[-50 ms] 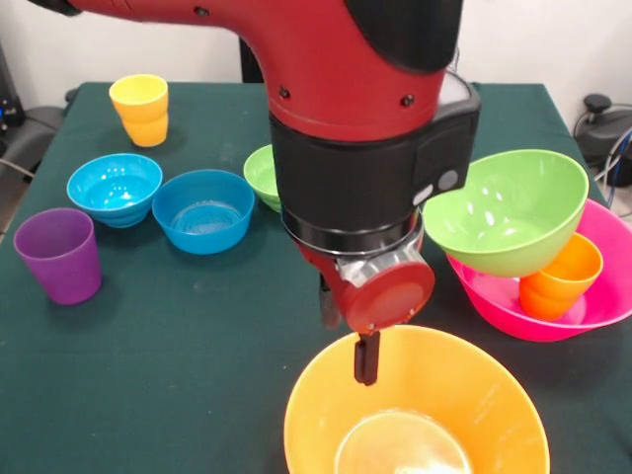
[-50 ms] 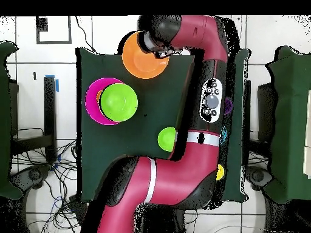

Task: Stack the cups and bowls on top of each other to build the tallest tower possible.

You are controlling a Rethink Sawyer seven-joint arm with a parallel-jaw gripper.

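Orange large bowl point(image 1: 434, 395) rim under pincer point(image 1: 366, 367), one finger inside, pincer open

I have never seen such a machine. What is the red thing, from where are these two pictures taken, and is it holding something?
The red and black thing is a robot arm. One picture looks across a green table; the other looks straight down. The arm's hand hangs at the rim of a large orange bowl; it is not gripping the bowl. Beside it, a pink bowl holds an orange cup with a green bowl tilted on top. Elsewhere stand a purple cup, a yellow cup, two blue bowls and a small green bowl.
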